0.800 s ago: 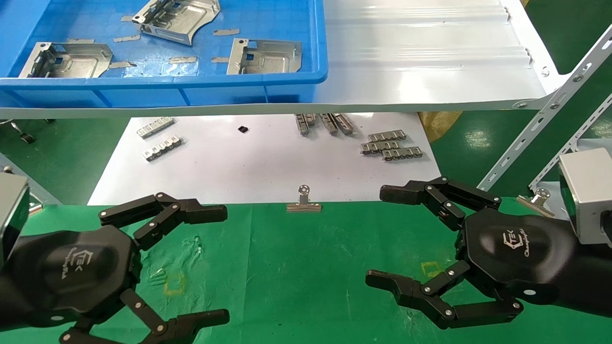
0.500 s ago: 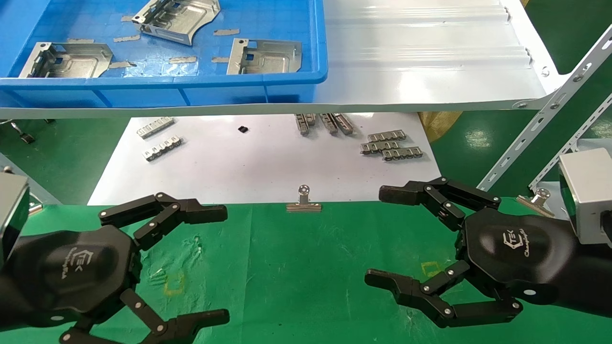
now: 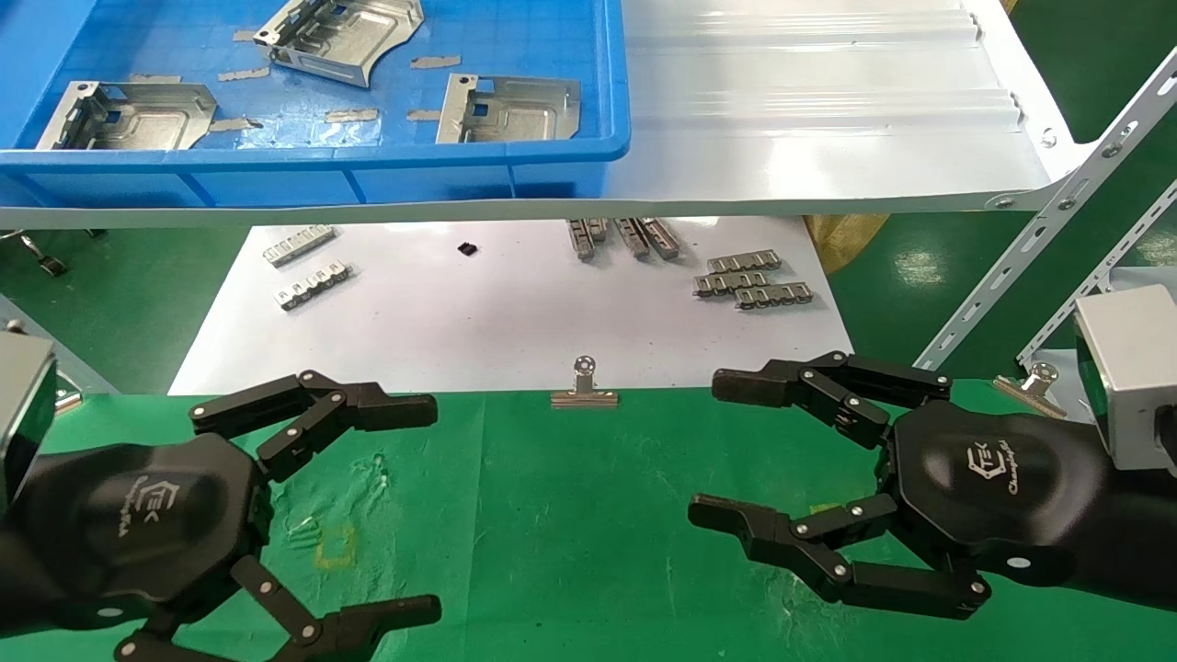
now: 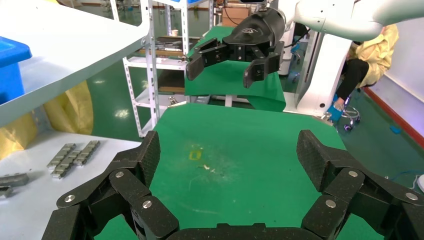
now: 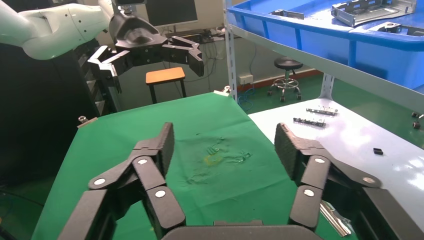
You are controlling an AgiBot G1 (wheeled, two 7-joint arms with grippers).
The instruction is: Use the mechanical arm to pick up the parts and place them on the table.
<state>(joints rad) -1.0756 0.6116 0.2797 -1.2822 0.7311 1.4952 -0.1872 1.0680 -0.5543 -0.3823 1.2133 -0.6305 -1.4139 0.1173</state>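
Three silver stamped plates lie in the blue bin (image 3: pixel 368 179) on the white shelf: one at the left (image 3: pixel 124 115), one at the back (image 3: pixel 340 37), one at the right (image 3: pixel 510 108). Three plates also show in the right wrist view (image 5: pixel 372 9). My left gripper (image 3: pixel 418 501) is open and empty over the green cloth table (image 3: pixel 570 515) at the near left. My right gripper (image 3: pixel 722 450) is open and empty over the cloth at the near right. Each wrist view shows the other arm's hand farther off, the right one (image 4: pixel 222 62) and the left one (image 5: pixel 155 52).
A white paper sheet (image 3: pixel 497 322) lies beyond the cloth, with small ribbed silver strips (image 3: pixel 754 280) and a tiny black piece (image 3: pixel 467 248). A binder clip (image 3: pixel 584 386) sits at the cloth's far edge, another (image 3: pixel 1030 382) at the right. The glossy white shelf (image 3: pixel 809 119) overhangs the paper.
My right gripper has closed a little, still open. The left gripper has not moved.
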